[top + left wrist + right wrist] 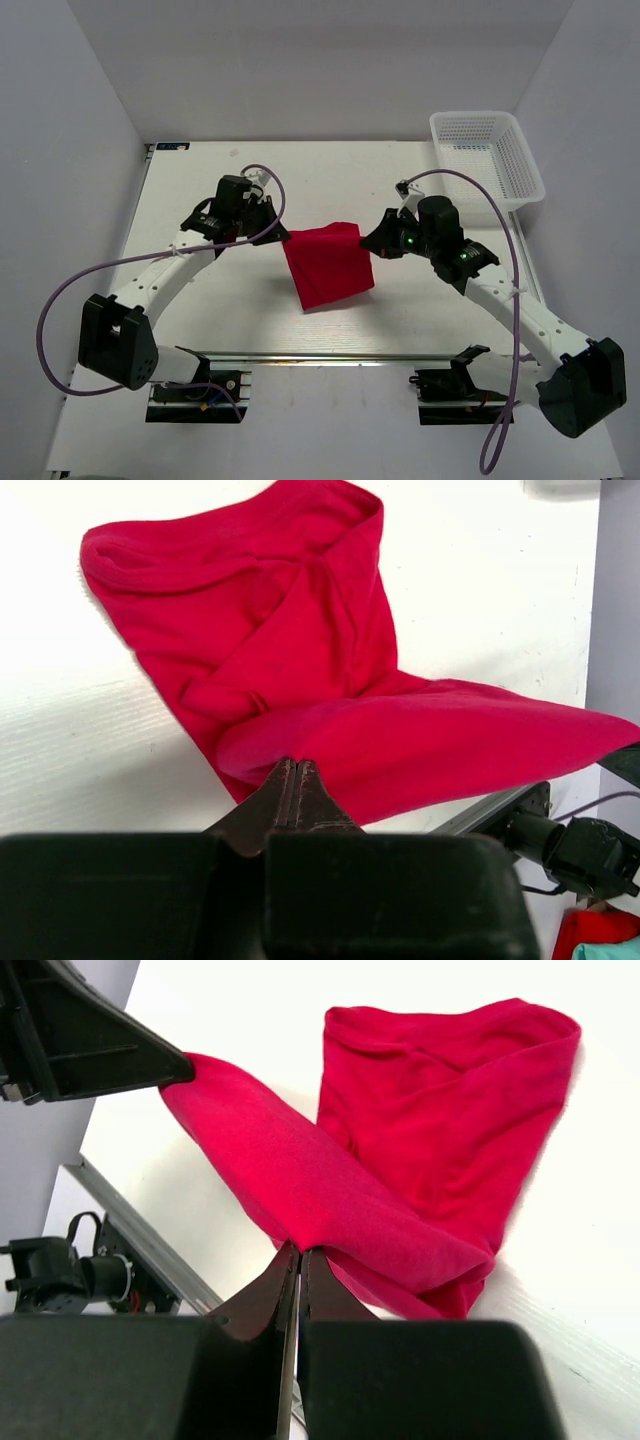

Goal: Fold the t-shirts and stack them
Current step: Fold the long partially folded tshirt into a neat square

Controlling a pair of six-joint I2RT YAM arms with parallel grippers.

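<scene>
1. My left pincer is clamped down. Its two dark fingers meet with no gap, and a fold of the red t-shirt is nipped between their tips.
2. My right pincer is the same: fingers pressed together, with an edge of the t-shirt caught at the very tip.
3. Between the two grips the cloth runs as one raised band. From the right wrist camera I see it stretch away to the left pincer, which shows as a dark shape at the upper left.
4. Below that band the fabric sags and folds over itself. Its lower part rests bunched on the white table, with a rounded hem lying open at the far end.
5. I take the white mesh basket at the far right corner of the table as my marker. From overhead, the t-shirt sits well to the left of it and nearer to the arm bases, about mid-table.
6. The right pincer touches the shirt edge that faces the basket. The left pincer holds the opposite edge, the one farther from the basket.
7. The basket itself is well apart from the shirt and both pincers.
</scene>
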